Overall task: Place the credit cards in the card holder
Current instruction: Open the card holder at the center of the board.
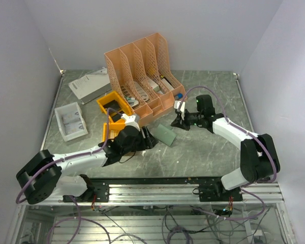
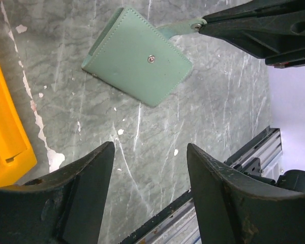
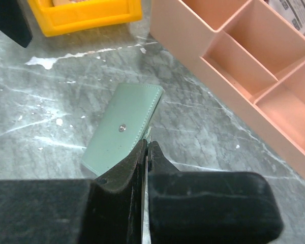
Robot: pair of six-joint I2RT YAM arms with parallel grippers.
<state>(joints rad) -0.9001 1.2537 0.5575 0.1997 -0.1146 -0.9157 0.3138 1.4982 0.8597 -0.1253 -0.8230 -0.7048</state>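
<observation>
Card holder (image 2: 137, 63) hangs by its strap over scuffed grey marbled tabletop (image 2: 218, 107).

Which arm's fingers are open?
The left arm's fingers, spread wide with nothing between them near the green wallet; the right arm's fingers are pressed shut on the wallet's strap.

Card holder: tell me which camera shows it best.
Left wrist: the whole closed card holder is unobstructed, stud showing, its tab pinched by the right gripper. In the right wrist view that gripper hides its near edge; in the top view it is small.
</observation>
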